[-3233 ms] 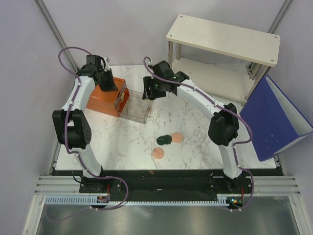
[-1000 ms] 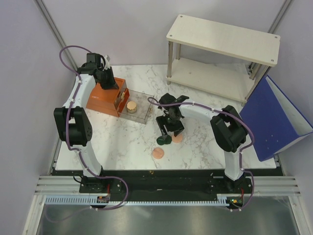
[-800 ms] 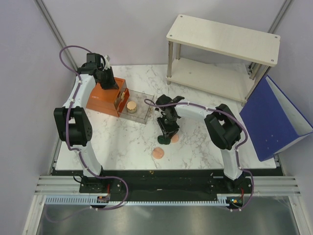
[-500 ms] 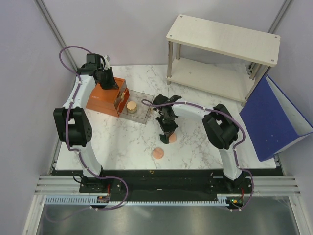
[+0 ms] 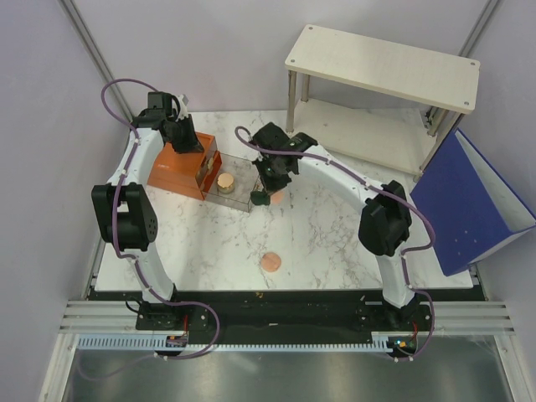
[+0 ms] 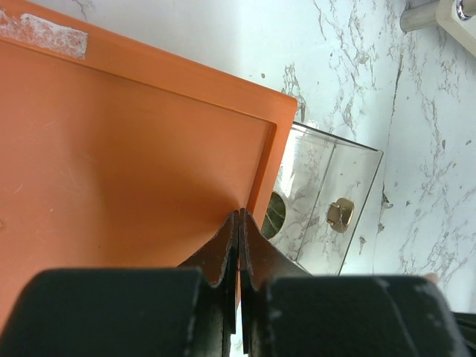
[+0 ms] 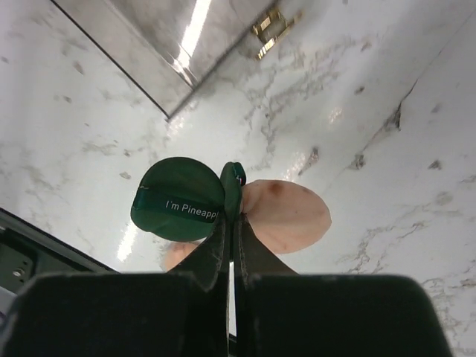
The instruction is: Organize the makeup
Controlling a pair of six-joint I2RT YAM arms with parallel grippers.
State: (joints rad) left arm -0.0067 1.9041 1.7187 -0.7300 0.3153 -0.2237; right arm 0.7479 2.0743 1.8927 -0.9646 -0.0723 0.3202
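My right gripper (image 5: 265, 186) (image 7: 231, 216) is shut on the edge of the dark green powder puff, held above the table at the clear drawer's (image 5: 241, 191) right front corner. A peach-pink disc (image 7: 286, 216) hangs against the puff's right side. A second peach-pink disc (image 5: 270, 262) lies flat on the marble near the front. The gold-lidded round jar (image 5: 224, 182) sits inside the clear drawer. My left gripper (image 5: 191, 147) (image 6: 239, 217) is shut, its tips resting on top of the orange-brown drawer box (image 6: 111, 149) near its right edge.
The clear drawer (image 6: 327, 178) has a gold knob (image 6: 340, 214) and stands pulled out of the orange box (image 5: 172, 172). A pale two-tier shelf (image 5: 381, 67) stands at the back right. A blue bin (image 5: 469, 201) leans at the table's right edge.
My right gripper closed on the green powder puff at the table's middle, lifted it with one peach disc, and carried both back-left to the clear drawer. The left arm stayed still.
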